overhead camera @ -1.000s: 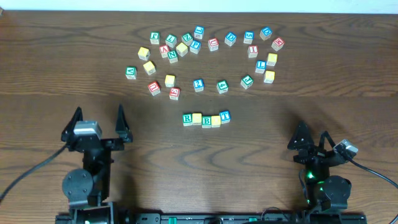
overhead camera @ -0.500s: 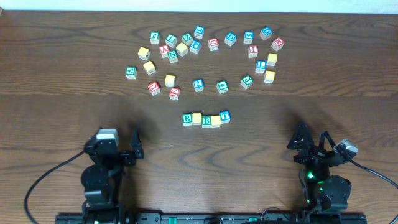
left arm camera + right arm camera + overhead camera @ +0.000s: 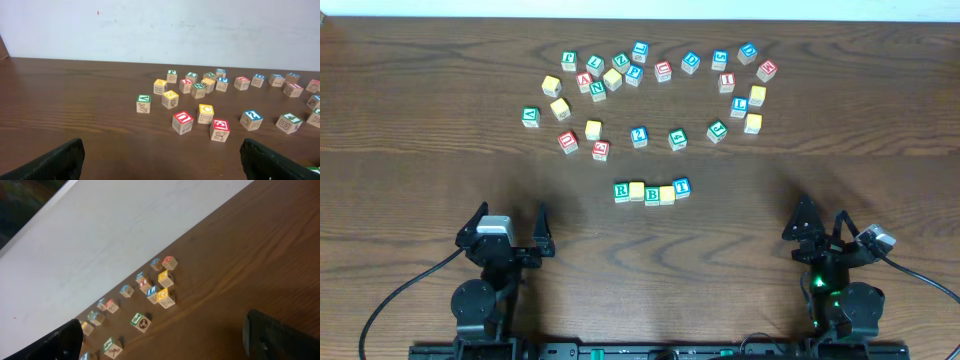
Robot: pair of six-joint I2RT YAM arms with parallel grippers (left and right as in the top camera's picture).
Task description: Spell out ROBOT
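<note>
Left pincer (image 3: 510, 214) is seen spread wide and empty, low near its base. Right pincer (image 3: 823, 216) is likewise apart, with nothing gripped. The row of five blocks (image 3: 652, 192) is found mid-table (image 3: 410, 150), between the arms and well apart from both. It reads R, yellow, B, yellow, T, side by side and slightly staggered. Letters on the two yellow ones cannot be read from above. The word is judged laid out. Both O faces should be confirmed, then the T end nudged into line — gently, so neighbours are not shoved. Spare blocks (image 3: 663, 71) are scattered well behind.
</note>
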